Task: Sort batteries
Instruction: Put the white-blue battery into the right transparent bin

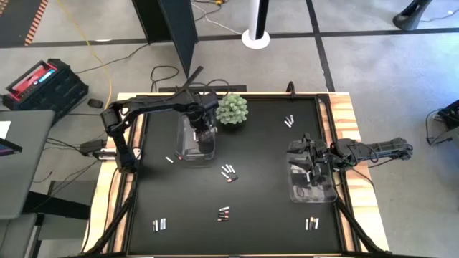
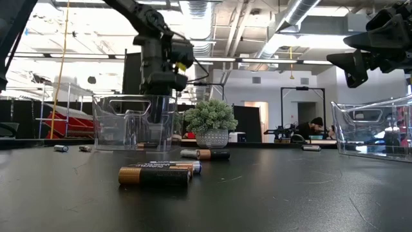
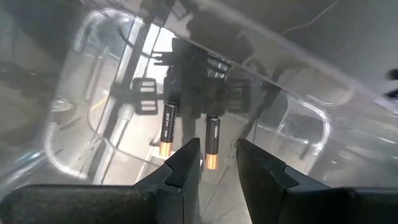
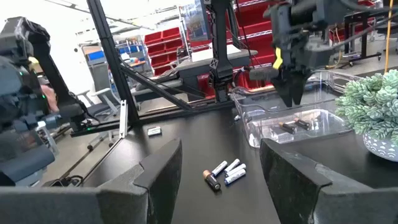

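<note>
Overhead, the left gripper (image 1: 203, 133) is hanging down inside the clear bin (image 1: 183, 147) on the left half of the black table (image 1: 258, 158), just beside the green spiky plant (image 1: 232, 109). Its fingers (image 3: 184, 167) are standing a little apart with nothing between them, and two dark copper-ended batteries (image 3: 189, 131) are lying side by side on the bin floor below the tips. The right gripper (image 1: 310, 169) is hovering over the second clear bin (image 1: 326, 192) at the table's right edge, its fingers (image 4: 158, 168) spread wide and holding nothing. Loose batteries are lying scattered on the mat: a mixed cluster (image 1: 229, 173) near the middle, a small group closer to the front, a pale group (image 1: 160, 225) at the front left, another (image 1: 311, 223) at the front right, and a few (image 1: 289, 120) toward the back right. A single pale cell (image 1: 170, 159) is lying just outside the left bin.
</note>
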